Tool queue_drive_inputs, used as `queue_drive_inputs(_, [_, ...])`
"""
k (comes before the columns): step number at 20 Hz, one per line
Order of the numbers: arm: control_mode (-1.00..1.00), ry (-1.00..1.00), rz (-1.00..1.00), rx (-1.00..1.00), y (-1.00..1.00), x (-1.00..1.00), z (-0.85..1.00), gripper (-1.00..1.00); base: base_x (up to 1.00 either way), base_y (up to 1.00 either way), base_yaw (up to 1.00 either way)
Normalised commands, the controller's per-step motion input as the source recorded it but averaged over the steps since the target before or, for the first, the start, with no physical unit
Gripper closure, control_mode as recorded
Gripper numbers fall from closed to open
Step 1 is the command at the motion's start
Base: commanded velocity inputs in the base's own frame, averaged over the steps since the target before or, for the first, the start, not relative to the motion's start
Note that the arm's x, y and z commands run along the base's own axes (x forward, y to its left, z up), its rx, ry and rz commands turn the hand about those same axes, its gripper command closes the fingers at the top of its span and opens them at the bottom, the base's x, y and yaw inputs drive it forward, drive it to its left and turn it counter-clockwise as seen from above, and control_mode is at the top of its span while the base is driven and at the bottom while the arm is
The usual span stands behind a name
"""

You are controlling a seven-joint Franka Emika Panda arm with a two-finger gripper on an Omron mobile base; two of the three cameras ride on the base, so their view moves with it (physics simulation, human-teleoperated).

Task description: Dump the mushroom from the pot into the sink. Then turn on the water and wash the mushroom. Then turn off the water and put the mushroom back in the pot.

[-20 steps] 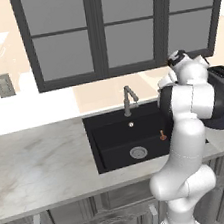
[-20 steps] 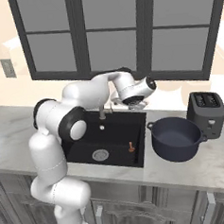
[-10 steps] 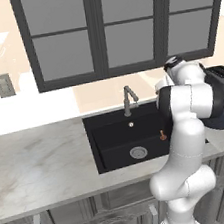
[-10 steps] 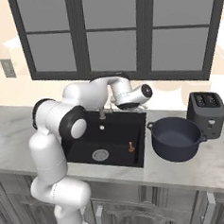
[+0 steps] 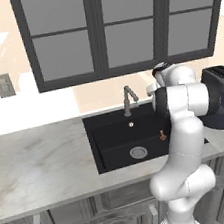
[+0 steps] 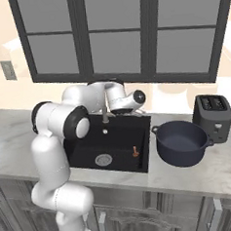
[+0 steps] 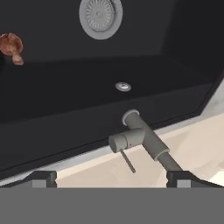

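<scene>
Dump done: mushroom lying in sink, pot upright on surface. Gripper wide, empty, above faucet; washing, return left.

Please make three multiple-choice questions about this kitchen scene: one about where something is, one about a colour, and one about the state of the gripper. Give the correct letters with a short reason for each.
1. Where is the mushroom?
A. in the pot
B. in the sink
C. on the toaster

2. What colour is the pot?
A. dark navy blue
B. white
C. red

3. How do the gripper jaws stand?
A. shut on the mushroom
B. shut on the faucet lever
C. open, holding nothing

Answers:
1. B: the small brown mushroom stands on the floor of the black sink, near its right wall, and the pot shows no mushroom inside.
2. A: the round pot on the counter right of the sink is dark navy blue.
3. C: in the hand view the two finger tips stand wide apart above the faucet, with nothing between them.
</scene>
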Motion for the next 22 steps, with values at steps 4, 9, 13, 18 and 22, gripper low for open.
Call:
queue_drive_inputs(4, [-1.00,0.06,0.00,0.03,0.00,0.50,0.00,-1.00,0.00,0.00,0.00])
queue_drive_inputs(9, [-1.00,0.02,-0.02,0.01,0.02,0.43,0.00,-1.00,0.00,0.00,0.00])
queue_drive_inputs(13, [-1.00,0.00,-0.04,0.00,0.05,0.34,0.00,-1.00,0.00,0.00,0.00])
queue_drive_inputs(18, [-1.00,0.01,-0.03,0.04,0.02,0.17,-0.03,-1.00,0.00,0.00,0.00])
queue_drive_inputs(22, [-1.00,0.00,-0.02,0.11,0.00,0.00,-0.02,-1.00,0.00,0.00,0.00])
